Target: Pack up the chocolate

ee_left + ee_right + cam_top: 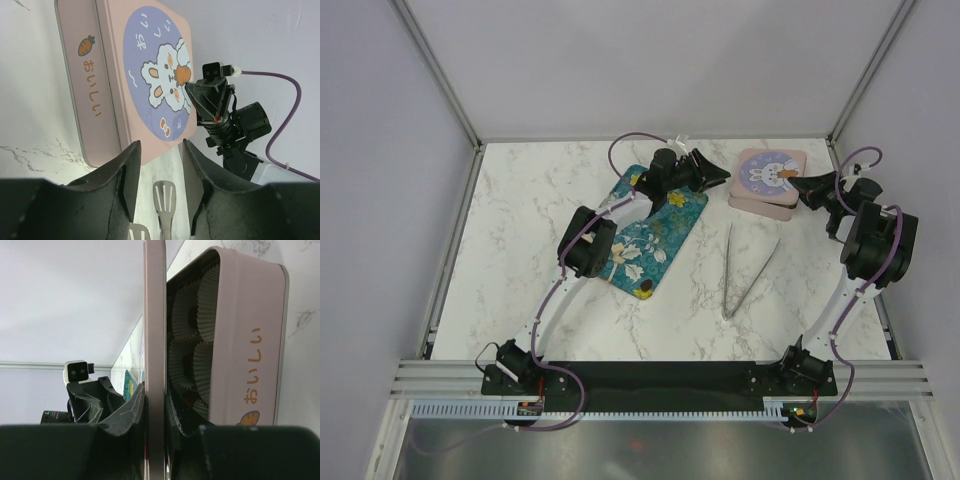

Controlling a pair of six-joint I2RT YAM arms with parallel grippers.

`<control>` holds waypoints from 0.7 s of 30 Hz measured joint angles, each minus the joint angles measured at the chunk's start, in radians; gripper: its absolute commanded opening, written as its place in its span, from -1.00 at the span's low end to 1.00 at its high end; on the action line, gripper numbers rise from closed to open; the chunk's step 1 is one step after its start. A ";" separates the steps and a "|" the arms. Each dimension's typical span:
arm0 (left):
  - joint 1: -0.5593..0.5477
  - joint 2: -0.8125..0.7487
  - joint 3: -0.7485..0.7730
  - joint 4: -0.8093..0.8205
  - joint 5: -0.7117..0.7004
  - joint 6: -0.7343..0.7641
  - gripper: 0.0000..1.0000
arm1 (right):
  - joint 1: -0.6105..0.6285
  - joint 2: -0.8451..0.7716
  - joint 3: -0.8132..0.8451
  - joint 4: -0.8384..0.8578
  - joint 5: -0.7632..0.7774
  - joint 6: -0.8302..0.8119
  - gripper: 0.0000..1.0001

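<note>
**Right gripper on the lid, chocolate hard to spot**

Over on your left, the left gripper (723, 176) hangs above the far end of the flowered tray (670, 235). Its jaws are parted with nothing between them, and it points toward the pink tin (760, 175). At the tray's near corner sits a printed yellow flower. The arm covers part of the tray, so you can't count any chocolates there. The tongs (729, 270) lie on the table between the tray and the right arm, with neither gripper touching them.

Now the right side. The right gripper (812, 190) is clamped on the edge of the lid (154, 315). From its own camera the lid stands tipped away from the tin, and pleated paper cups (200, 300) show inside. Dark patches sit deep in some cups, chocolate or shadow, too dim to call.

So you're on the lid step, I'd judge, though the pictures don't settle whether it's opening or shutting. Your next move calls for a firm hold and a square line over the tin's rim, with the left arm clear of the lid's path.
</note>
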 measured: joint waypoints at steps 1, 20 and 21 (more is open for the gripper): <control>-0.001 0.000 0.000 0.000 0.000 0.000 -0.08 | -0.002 0.002 0.000 0.000 0.000 0.002 -0.90; -0.011 0.000 0.000 0.000 -0.001 0.000 -0.06 | -0.039 -0.026 -0.006 -0.085 0.060 -0.075 -0.19; -0.011 0.000 0.000 0.000 -0.001 0.000 -0.06 | -0.041 -0.031 -0.006 -0.093 0.066 -0.081 -0.19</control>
